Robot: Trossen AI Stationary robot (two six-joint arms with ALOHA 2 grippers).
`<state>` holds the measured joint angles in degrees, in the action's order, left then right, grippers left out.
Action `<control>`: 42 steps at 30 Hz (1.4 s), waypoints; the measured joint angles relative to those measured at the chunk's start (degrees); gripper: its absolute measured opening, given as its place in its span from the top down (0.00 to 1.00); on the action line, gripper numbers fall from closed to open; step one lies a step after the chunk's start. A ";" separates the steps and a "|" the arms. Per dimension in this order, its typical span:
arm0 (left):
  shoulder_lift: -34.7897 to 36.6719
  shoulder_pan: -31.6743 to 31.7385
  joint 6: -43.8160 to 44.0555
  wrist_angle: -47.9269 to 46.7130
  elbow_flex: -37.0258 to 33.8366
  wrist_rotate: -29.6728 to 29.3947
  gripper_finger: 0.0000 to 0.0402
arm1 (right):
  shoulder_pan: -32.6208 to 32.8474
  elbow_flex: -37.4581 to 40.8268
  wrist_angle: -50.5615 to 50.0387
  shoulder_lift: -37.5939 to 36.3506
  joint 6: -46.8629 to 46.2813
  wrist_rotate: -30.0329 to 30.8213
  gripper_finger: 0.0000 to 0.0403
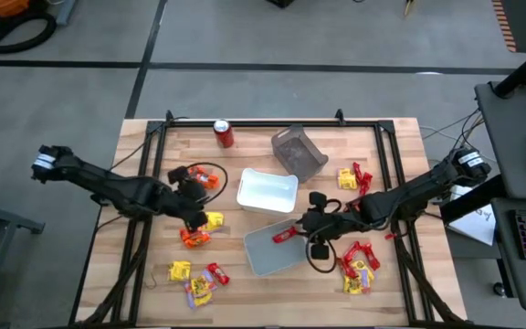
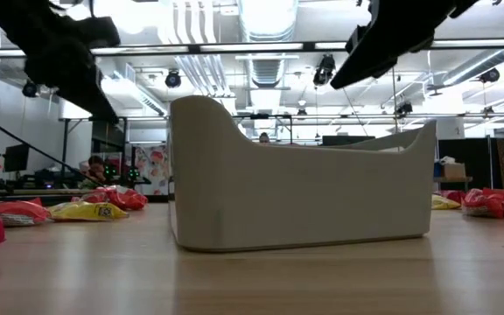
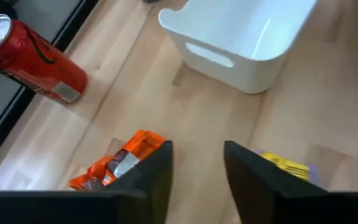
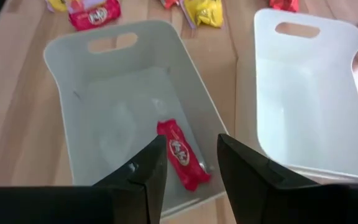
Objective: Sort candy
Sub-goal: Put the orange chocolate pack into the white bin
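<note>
Dark fingers (image 4: 143,180) of the right gripper (image 1: 310,234) were seen spread and empty, w/ a red candy (image 4: 181,163) lying inside the grey tray (image 4: 92,99) below them. A white tray (image 4: 309,81) stood just beside it. The left gripper (image 1: 193,208) was held over the wood surface (image 1: 245,283), its fingers (image 3: 157,177) apart, nothing gripped; an orange candy (image 3: 126,158) and a yellow candy (image 3: 284,165) lay below, approx. either side. More candy (image 1: 197,281) was scattered near both arms. A red can (image 1: 224,133) stood near the surface's far edge.
</note>
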<state>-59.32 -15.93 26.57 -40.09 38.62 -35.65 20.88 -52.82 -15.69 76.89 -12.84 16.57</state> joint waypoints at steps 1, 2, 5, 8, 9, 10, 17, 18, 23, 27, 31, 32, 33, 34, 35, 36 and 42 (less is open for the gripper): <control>-1.06 1.09 -1.34 1.20 -0.31 0.29 0.63 | 0.00 0.00 -0.07 0.05 0.01 -0.01 0.67; -2.13 2.17 -2.45 2.39 -0.69 0.71 0.60 | 0.00 0.00 -0.05 0.05 0.15 0.00 0.67; -5.58 5.57 -6.34 5.06 -2.02 1.10 0.56 | 0.00 0.00 -0.07 -0.03 0.82 0.01 0.66; -8.84 8.56 -10.54 5.58 -2.82 1.13 0.55 | 0.00 0.00 -0.15 -0.25 0.87 -0.01 0.65; -9.75 9.28 -12.11 5.70 -2.96 1.14 0.56 | 0.00 0.00 -0.21 -0.29 0.87 -0.01 0.65; -10.56 9.76 -13.73 5.98 -3.18 1.14 0.56 | 0.00 0.00 -0.25 -0.29 0.87 -0.01 0.65; -15.03 12.55 -21.79 11.26 -3.68 2.26 0.60 | 0.00 0.28 -0.32 -0.14 0.94 -0.01 0.65; -15.59 13.25 -22.16 11.38 -3.68 2.27 0.60 | 0.00 0.32 -0.30 -0.14 0.93 -0.02 0.65; -18.75 17.21 -24.01 11.38 -3.84 2.41 0.60 | 0.00 0.44 -0.29 -0.14 0.82 -0.02 0.65; -21.20 19.87 -24.84 12.03 -3.95 5.20 0.60 | 0.03 0.50 -0.28 -0.14 -0.62 -0.08 0.64; -23.46 21.06 -26.02 13.32 -3.95 6.63 0.60 | 0.67 0.66 -0.28 -0.16 -0.79 -0.20 0.64; -23.96 21.07 -26.39 13.71 -3.95 6.47 0.60 | 0.87 0.68 -0.28 -0.16 -0.79 -0.20 0.64; -24.41 21.07 -26.72 14.07 -3.95 6.23 0.61 | 0.98 0.68 -0.27 -0.16 -0.79 -0.19 0.65; -24.76 21.07 -27.05 14.48 -3.95 6.16 0.62 | 1.03 0.68 -0.23 -0.16 -0.79 -0.19 0.65; -25.06 21.07 -27.13 14.65 -3.95 6.15 0.63 | 1.05 0.70 -0.16 -0.16 -0.76 -0.17 0.66; -25.30 21.07 -27.13 14.64 -3.95 6.12 0.65 | 1.14 0.72 -0.02 -0.16 -0.76 -0.07 0.66; -25.58 21.07 -27.15 14.65 -3.95 6.02 0.86 | 1.14 0.71 0.15 -0.16 -1.26 -0.04 0.67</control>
<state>-84.91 5.15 -0.58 -25.43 34.68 -29.63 22.02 -52.11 -15.54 76.73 -14.10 16.53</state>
